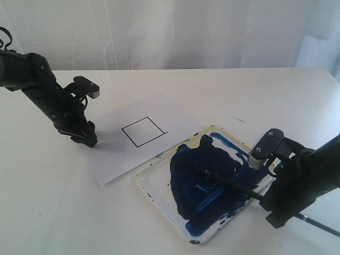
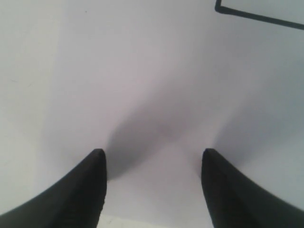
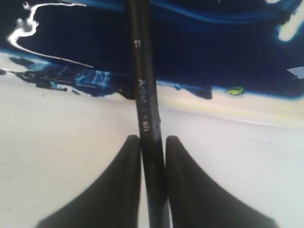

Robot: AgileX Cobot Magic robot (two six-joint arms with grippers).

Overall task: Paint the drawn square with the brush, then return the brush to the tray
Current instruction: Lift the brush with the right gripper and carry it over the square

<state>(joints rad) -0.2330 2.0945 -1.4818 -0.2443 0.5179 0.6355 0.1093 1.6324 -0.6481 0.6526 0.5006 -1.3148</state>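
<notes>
The drawn square (image 1: 143, 131), a thin black outline with a blank white inside, is on a white paper sheet (image 1: 114, 154); one corner (image 2: 256, 16) shows in the left wrist view. My left gripper (image 1: 87, 139) (image 2: 154, 156) is open, tips down on the sheet's left edge, with nothing between them. The brush (image 1: 234, 186) (image 3: 142, 95) lies with its tip in the blue paint of the tray (image 1: 144, 183) and its black handle sticks out over the tray's right rim (image 3: 213, 104). My right gripper (image 1: 275, 219) (image 3: 152, 140) is shut on the handle just outside that rim.
The white table (image 1: 255, 101) runs around the sheet and tray, with a white curtain (image 1: 175, 32) behind it. Thick dark blue paint (image 1: 204, 178) covers most of the tray's floor. The brush's handle end (image 1: 324, 228) reaches towards the table's right front edge.
</notes>
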